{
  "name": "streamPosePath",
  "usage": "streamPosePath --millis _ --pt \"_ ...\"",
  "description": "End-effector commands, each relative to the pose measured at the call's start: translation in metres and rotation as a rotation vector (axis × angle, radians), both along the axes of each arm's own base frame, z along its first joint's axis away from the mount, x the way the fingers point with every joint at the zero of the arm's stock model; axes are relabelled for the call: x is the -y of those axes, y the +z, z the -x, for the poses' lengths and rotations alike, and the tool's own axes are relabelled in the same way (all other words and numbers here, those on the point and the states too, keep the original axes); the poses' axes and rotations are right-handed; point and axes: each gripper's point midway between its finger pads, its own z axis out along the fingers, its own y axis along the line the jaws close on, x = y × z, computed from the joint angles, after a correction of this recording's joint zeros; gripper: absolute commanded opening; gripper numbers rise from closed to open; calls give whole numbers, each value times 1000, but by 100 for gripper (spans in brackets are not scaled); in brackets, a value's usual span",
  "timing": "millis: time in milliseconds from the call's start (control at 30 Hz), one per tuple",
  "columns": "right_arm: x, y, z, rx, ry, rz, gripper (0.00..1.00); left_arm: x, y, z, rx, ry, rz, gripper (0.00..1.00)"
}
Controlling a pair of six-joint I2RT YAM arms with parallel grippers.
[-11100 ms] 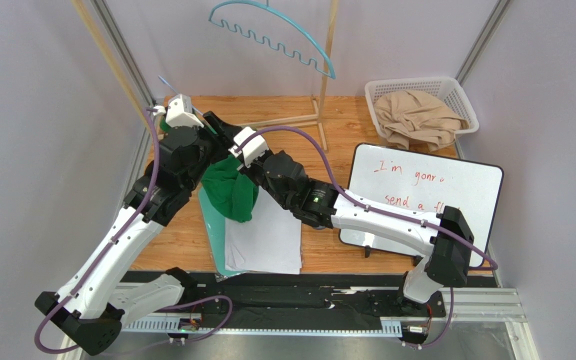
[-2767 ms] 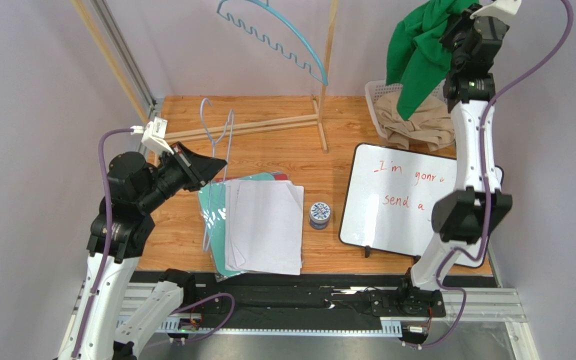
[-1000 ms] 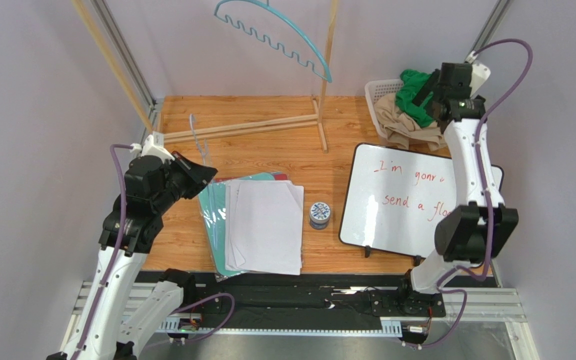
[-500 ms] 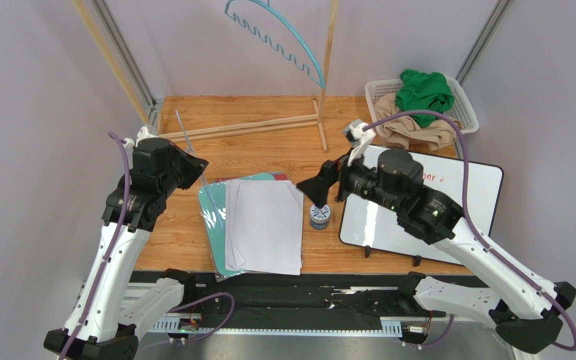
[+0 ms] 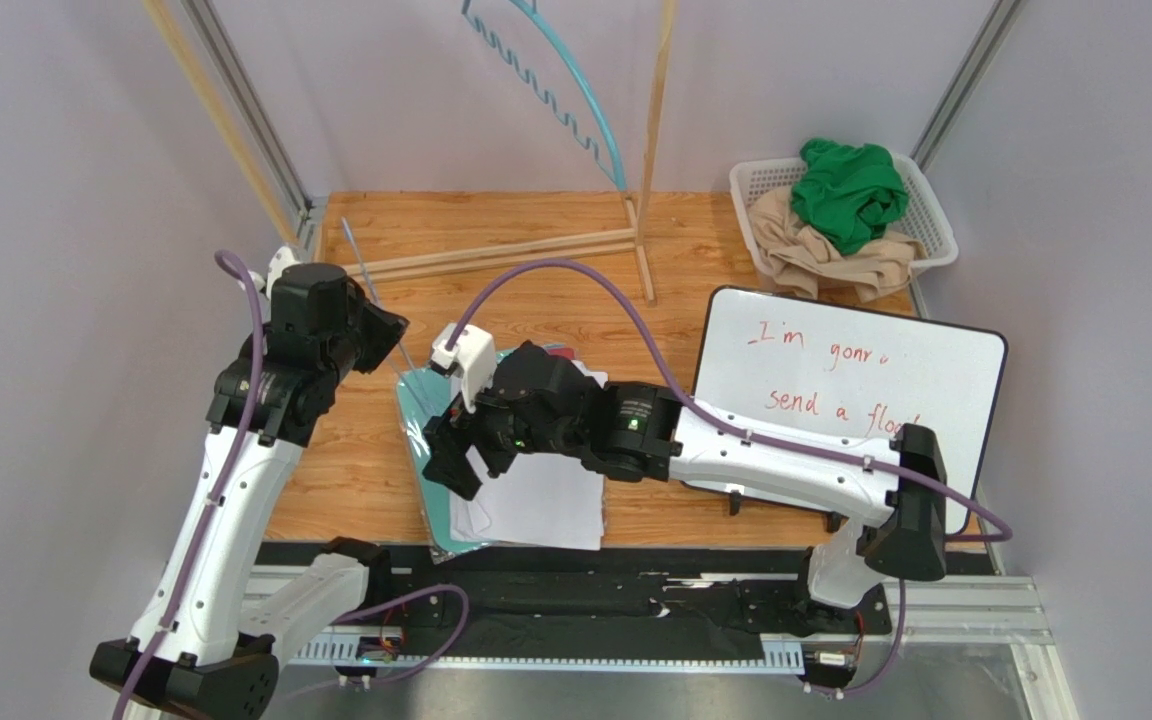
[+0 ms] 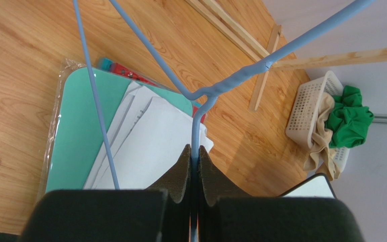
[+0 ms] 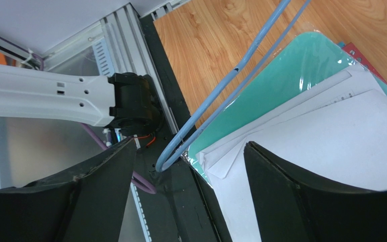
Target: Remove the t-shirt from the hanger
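The green soft-fabric t-shirt [image 5: 847, 192] is already off the hanger. It lies crumpled in the white plastic lattice basket [image 5: 934, 210] at the far right corner of the table, on top of a beige cloth [image 5: 823, 258]. It looks light and limp, and neither fragile nor slippery. I judge that a pinch on any raised fold at the top of the heap would lift it, but the rest would hang down and could drag the beige cloth with it.

The light-blue thin wire hanger [image 6: 200, 96] is bare. The left gripper [image 6: 194, 166] is closed tightly on one of its shoulder wires, just beside the place where the two shoulder wires meet. The hanger slopes down from there over the wooden table, and its rounded end [image 7: 173, 156] is above the teal plastic folder [image 5: 425, 413] under the stack of white paper sheets [image 5: 537, 480].

The wire seems stiff but a little springy, very light and smooth. Held at one point only, it may turn between the pads, so a second hold should be on a straight part of a shoulder wire and not on the curved end.

The right gripper [image 7: 189, 146] hangs above the folder and the papers with its jaws wide apart and nothing between the pads. In the right wrist view the rounded end of the hanger lies below the gap. I cannot tell if the fingers touch it.
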Motion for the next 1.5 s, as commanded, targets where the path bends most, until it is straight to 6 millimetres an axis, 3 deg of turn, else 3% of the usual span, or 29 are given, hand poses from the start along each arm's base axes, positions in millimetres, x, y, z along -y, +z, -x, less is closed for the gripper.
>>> streamPosePath --millis 0,100,533,667,700,767,800,833,933,1100,1300,1467 --pt "-8 33 -22 101 -108 -42 79 -5 8 1 21 18 -7 0" --pt "-13 26 -29 112 -137 -18 69 -3 0 0 -3 15 -1 0" --pt "-18 6 -47 141 -228 39 32 8 -3 7 13 -10 -5 0" --pt "-12 6 -53 145 -274 47 0 12 6 9 66 -48 -3 0" --pt "-10 4 -54 141 -287 46 0 13 9 9 87 -77 -30 0" --pt "-7 12 -54 138 -298 11 0 15 11 10 121 -110 -41 10" --pt "-4 4 -54 131 -310 18 0 15 11 11 126 -121 -56 16" --pt "-4 8 -54 135 -314 -2 0 13 10 12 125 -118 -60 29" --pt "3 5 -56 138 -335 -14 0 9 11 19 133 -104 -59 52" --pt "8 3 -54 136 -329 -25 0 -1 18 39 157 -83 -65 71" --pt "11 -5 -63 137 -349 -11 0 -13 29 75 263 -134 -125 72" --pt "20 12 -83 151 -395 -53 0 -25 34 109 391 -140 -143 69"
